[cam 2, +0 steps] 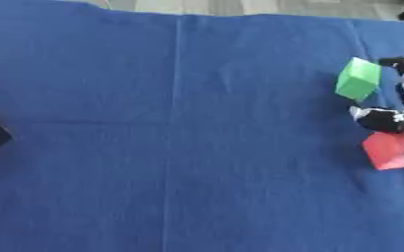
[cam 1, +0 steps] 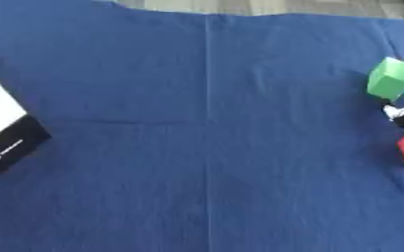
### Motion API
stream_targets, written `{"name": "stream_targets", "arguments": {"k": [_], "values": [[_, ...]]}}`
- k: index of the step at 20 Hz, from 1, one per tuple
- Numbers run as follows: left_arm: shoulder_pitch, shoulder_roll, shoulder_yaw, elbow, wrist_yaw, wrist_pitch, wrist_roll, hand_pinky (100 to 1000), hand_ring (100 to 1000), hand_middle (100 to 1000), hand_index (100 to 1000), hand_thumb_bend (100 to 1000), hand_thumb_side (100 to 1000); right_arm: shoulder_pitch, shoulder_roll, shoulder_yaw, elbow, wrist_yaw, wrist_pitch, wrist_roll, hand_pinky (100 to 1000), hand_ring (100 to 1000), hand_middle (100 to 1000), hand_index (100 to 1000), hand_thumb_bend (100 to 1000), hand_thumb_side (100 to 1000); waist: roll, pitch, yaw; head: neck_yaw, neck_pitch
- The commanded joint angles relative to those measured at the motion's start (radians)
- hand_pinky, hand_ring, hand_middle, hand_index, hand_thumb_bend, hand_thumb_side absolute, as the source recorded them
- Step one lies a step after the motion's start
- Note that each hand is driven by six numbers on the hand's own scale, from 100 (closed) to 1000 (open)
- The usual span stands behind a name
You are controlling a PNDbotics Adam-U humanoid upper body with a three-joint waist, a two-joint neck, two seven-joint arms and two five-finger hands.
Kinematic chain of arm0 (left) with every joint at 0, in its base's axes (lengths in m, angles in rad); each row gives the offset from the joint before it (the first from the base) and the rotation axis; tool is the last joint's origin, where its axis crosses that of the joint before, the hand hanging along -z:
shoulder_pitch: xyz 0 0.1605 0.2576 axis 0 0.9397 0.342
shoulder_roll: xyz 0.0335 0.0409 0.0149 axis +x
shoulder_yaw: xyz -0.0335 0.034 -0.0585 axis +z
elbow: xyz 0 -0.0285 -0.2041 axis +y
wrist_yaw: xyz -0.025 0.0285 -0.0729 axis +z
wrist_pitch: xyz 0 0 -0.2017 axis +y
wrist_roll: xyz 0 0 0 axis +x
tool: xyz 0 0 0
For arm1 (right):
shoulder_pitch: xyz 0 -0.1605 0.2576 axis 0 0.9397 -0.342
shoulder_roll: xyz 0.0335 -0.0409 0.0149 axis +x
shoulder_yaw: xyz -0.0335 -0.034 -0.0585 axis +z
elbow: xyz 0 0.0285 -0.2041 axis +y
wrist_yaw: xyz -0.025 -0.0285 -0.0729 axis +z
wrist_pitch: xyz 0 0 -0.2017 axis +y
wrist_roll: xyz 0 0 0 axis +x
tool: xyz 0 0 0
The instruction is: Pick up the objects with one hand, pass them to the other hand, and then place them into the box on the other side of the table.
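Right hand (cam 2: 393, 118) at right edge of table, between green block (cam 2: 358, 78) and red block (cam 2: 387, 149). Black fingers (cam 2: 400, 64) reaching left, one on either side of green block, the lower one sitting just above red block. Cannot tell how far open, nor whether anything is actually held; blurred and partly cut off by the frame edge. Looks like touching or nearly touching both blocks, no clear hold on either. Left hand not in view.

Green block toward upper right, tilted, possibly off the cloth a little; hard to say. Red block below it, near the edge, apparently resting on the cloth. Box (cam 1: 3, 133) on far left, white top with black side, mostly out of frame in right eye view. Well apart from the blocks, whole table width between.

Risks, judged from layout: two blocks close together, so closing on one may nudge or knock the other. Both near the table's right edge, so a bump could push one off. Tilted green block may slip out if only pinched at a corner. Handover still to come mid-table; a poor hold now means a drop there.

Surface: blue cloth (cam 1: 205, 147) over table, fold creases forming a cross, slight wrinkles. Strip of pale floor (cam 2: 240, 6) along top edge. Nothing else readable of the room.
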Motion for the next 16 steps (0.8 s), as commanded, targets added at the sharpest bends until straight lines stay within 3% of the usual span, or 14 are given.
{"name": "stream_targets", "arguments": {"k": [1,10,16], "values": [[-0.007,0.037,0.016,-0.017,-0.002,-0.004,0.004,908,648,604,734,100,664,0.001,-0.015,-0.015,0.001,-0.002,0.003,-0.013,846,956,916,882,412,100,0.007,-0.015,0.001,-0.007,-0.021],[0.000,0.037,0.018,-0.017,-0.002,-0.007,0.007,910,649,605,734,100,670,-0.004,-0.013,-0.003,0.000,-0.002,0.011,-0.021,848,946,901,865,379,100,0.004,-0.015,0.006,-0.015,-0.026],[0.002,0.037,0.021,-0.017,0.000,-0.008,0.008,911,649,605,734,100,676,-0.003,-0.012,0.000,0.000,0.003,0.021,-0.007,854,942,896,861,364,100,-0.001,-0.016,0.017,-0.012,-0.047]]}}
